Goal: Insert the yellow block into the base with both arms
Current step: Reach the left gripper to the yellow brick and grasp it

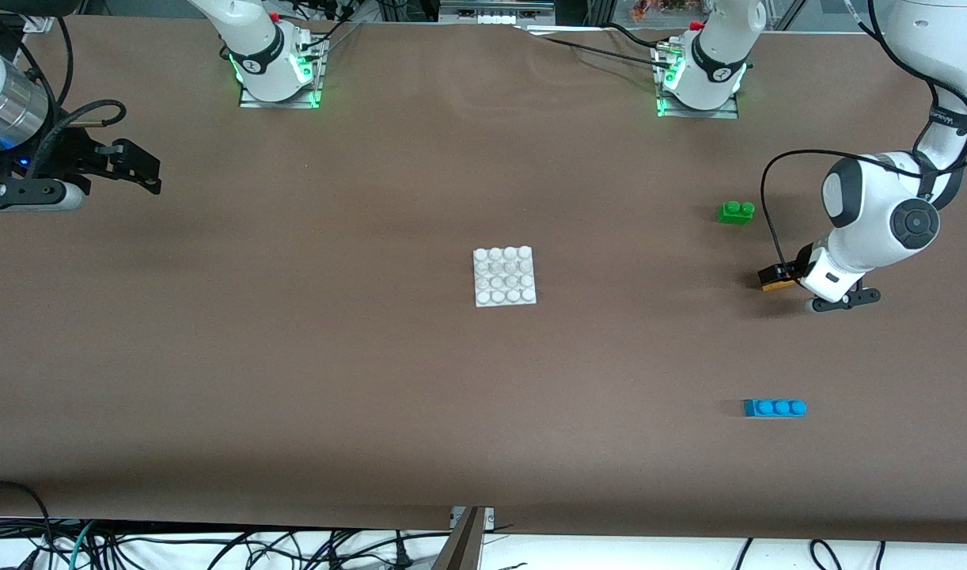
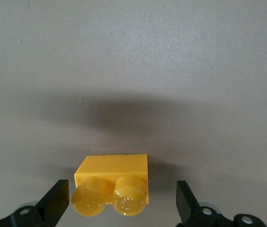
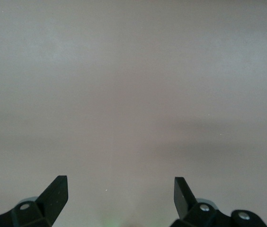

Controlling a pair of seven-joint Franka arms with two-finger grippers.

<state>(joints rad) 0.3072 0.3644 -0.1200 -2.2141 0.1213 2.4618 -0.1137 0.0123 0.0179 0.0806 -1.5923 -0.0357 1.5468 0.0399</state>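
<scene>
At the frame's right edge, left end effector (image 2: 119,198) is hovering, fingers apart, around the yellow block (image 2: 112,185) lying on the worktop (image 1: 293,356); right end effector (image 1: 139,168) is waiting spread at upper left, white base (image 1: 505,276) sitting center.

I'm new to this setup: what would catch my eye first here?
The white base sits mid-table. Toward the left arm's end, the left claw is down with open fingers around the yellow block, between a green brick and a blue brick. The right claw waits open.
</scene>
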